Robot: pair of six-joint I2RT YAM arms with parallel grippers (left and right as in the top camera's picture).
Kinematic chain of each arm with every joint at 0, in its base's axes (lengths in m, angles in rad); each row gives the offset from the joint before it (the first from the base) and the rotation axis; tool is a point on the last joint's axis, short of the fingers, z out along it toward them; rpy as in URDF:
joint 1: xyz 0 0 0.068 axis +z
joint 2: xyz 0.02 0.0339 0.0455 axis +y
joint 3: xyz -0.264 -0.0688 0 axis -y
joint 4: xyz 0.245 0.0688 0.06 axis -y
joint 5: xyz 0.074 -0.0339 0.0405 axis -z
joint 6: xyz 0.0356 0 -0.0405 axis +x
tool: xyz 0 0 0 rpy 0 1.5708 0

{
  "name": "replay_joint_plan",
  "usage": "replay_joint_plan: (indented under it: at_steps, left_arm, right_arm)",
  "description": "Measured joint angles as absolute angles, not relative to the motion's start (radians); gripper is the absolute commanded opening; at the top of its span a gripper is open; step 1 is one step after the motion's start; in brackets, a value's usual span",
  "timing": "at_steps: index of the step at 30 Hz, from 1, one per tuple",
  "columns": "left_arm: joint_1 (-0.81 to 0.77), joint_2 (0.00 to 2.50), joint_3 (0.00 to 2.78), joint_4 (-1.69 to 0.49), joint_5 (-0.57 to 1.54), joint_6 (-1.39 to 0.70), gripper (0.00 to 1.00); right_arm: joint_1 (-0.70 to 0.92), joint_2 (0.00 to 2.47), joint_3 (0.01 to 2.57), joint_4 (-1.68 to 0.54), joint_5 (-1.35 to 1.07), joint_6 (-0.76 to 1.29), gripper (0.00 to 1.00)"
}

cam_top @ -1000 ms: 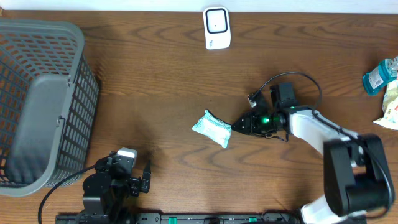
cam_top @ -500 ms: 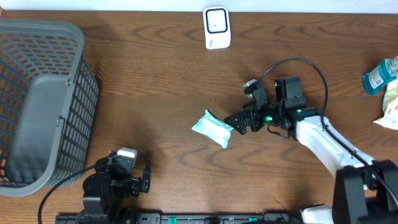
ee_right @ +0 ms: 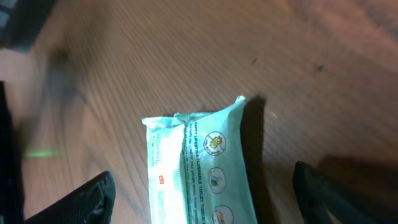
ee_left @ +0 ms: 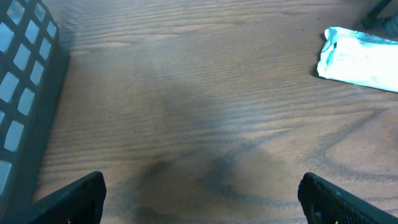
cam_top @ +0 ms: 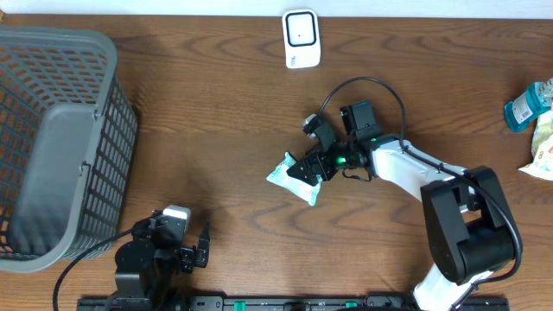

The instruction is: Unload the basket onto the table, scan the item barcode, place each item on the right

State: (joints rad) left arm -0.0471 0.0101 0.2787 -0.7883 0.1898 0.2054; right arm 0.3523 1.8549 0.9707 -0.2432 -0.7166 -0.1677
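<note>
The item, a pale green wipes packet (cam_top: 282,176) (ee_right: 199,162), lies flat on the wooden table at mid-centre. My right gripper (cam_top: 304,169) (ee_right: 202,202) hangs over its right end, open, with one finger on each side of the packet and neither touching it. No barcode shows on the printed face that is up. A white scanner (cam_top: 301,39) stands at the back edge, well apart from the packet. My left gripper (cam_top: 202,246) (ee_left: 202,199) rests open and empty at the front left, and its view catches the packet (ee_left: 357,59) at the far right.
A large grey mesh basket (cam_top: 60,138) (ee_left: 25,118) fills the left side. At the far right edge stand a blue-green bottle (cam_top: 525,105) and a pale packet (cam_top: 540,151). The right arm's cable loops above its wrist.
The right gripper has opened from nearly shut and moved left, from beside the packet's right end to over it. The packet and left arm have not moved.
</note>
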Motion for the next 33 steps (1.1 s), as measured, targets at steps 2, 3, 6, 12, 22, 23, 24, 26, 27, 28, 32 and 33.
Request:
replay_joint_plan:
  at_steps: [2, 3, 6, 12, 22, 23, 24, 26, 27, 28, 32, 33]
  left_arm:
    - [-0.047, 0.01, 0.279, -0.789, 0.19, 0.205, 0.99]
    - [-0.047, 0.01, 0.279, -0.788, 0.19, 0.206, 0.99]
    - [-0.047, 0.01, 0.279, -0.789, 0.19, 0.205, 0.99]
    - [-0.047, 0.01, 0.279, -0.788, 0.19, 0.206, 0.99]
    - [-0.047, 0.01, 0.279, -0.788, 0.19, 0.206, 0.99]
    - [-0.047, 0.01, 0.279, -0.788, 0.19, 0.205, 0.99]
    - [-0.047, 0.01, 0.279, -0.788, 0.19, 0.205, 0.99]
    - [-0.047, 0.01, 0.279, -0.788, 0.19, 0.205, 0.99]
    - [-0.047, 0.01, 0.279, -0.789, 0.19, 0.205, 0.99]
    - [-0.047, 0.01, 0.279, -0.788, 0.19, 0.205, 0.99]
    - [-0.047, 0.01, 0.279, -0.788, 0.19, 0.205, 0.99]
    - [-0.047, 0.01, 0.279, -0.788, 0.19, 0.205, 0.99]
  right_arm:
    - [0.351, 1.857, 0.971, -0.276, -0.686, -0.171, 0.86]
    - [0.35, 1.857, 0.972, -0.287, -0.679, -0.174, 0.85]
    - [0.347, 1.858, 0.973, -0.331, -0.668, -0.195, 0.81]
    - [0.357, 1.861, 0.976, -0.344, -0.651, -0.223, 0.46]
    - [0.364, 1.925, 0.994, -0.284, -0.728, -0.236, 0.43]
    - [0.365, 1.93, 0.995, -0.283, -0.733, -0.236, 0.38]
    - [0.366, 1.933, 0.995, -0.282, -0.735, -0.236, 0.29]
    - [0.371, 1.947, 0.997, -0.282, -0.748, -0.239, 0.09]
    - [0.378, 1.956, 1.001, -0.287, -0.751, -0.233, 0.01]
    - [0.388, 1.961, 1.005, -0.295, -0.758, -0.226, 0.01]
    - [0.394, 1.966, 1.018, -0.307, -0.763, -0.2, 0.01]
    - [0.393, 1.969, 1.023, -0.311, -0.764, -0.19, 0.01]
